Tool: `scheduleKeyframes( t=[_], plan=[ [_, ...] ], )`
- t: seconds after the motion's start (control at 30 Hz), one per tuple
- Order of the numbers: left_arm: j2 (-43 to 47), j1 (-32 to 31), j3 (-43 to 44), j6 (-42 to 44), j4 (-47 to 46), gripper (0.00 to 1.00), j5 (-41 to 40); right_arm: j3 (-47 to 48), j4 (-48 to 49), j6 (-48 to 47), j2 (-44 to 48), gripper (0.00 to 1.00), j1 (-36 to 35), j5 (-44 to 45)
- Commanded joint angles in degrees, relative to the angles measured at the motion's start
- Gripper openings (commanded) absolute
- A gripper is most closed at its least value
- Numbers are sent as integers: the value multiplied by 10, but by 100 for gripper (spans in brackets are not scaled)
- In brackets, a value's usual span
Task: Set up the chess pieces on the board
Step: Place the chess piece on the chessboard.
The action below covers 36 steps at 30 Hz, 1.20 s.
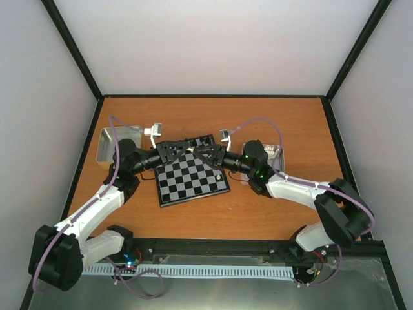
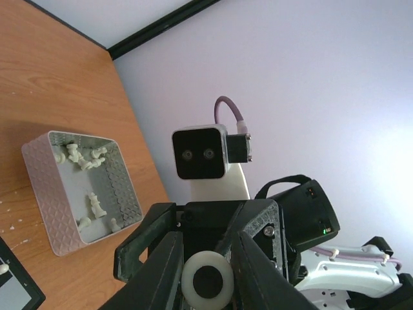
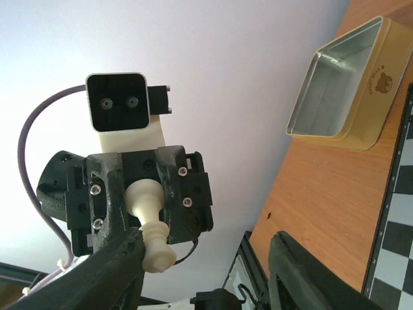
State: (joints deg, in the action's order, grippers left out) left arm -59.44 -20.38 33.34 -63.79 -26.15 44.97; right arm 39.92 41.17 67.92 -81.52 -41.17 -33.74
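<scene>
Both grippers meet tip to tip above the far edge of the board (image 1: 193,184). My left gripper (image 2: 206,258) is shut on a cream-white chess piece (image 2: 206,282), whose round base with a dark centre faces the left wrist camera. In the right wrist view the same chess piece (image 3: 150,223) sticks out of the left gripper (image 3: 139,194), head towards me. My right gripper (image 3: 206,268) is open, its fingers wide apart, and the piece's head lies against one finger (image 3: 110,271). From above, the left gripper (image 1: 184,150) and right gripper (image 1: 205,154) meet only at the tips. One cream piece (image 1: 218,175) stands on the board.
A silver tray (image 1: 106,145) sits at the back left, seen as a gold-sided tin (image 3: 342,97) in the right wrist view. A textured tray (image 2: 45,187) with several cream pieces (image 2: 97,205) sits at the back right (image 1: 274,154). Black frame rails edge the table.
</scene>
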Motion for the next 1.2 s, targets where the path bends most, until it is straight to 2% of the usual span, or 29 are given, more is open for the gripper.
scheduleKeyframes(
  t=[0.0, 0.27, 0.73, 1.1, 1.17],
  plan=[
    [11, -4, -9, -44, -38, 12, -2, 11, 117, 70, -33, 49, -3, -5],
    [3, -4, -13, -48, -39, 12, 3, 16, 138, 87, -45, 36, -3, -15],
    [-4, -4, -23, -79, -63, 12, 8, 17, 172, 105, -58, 30, -10, -31],
    [-1, -4, -34, -103, -77, 12, 2, 11, 157, 97, -51, 10, -16, -23],
    [0, -4, -34, -97, -71, 18, 2, 13, 139, 90, -46, 7, -16, -21]
  ],
)
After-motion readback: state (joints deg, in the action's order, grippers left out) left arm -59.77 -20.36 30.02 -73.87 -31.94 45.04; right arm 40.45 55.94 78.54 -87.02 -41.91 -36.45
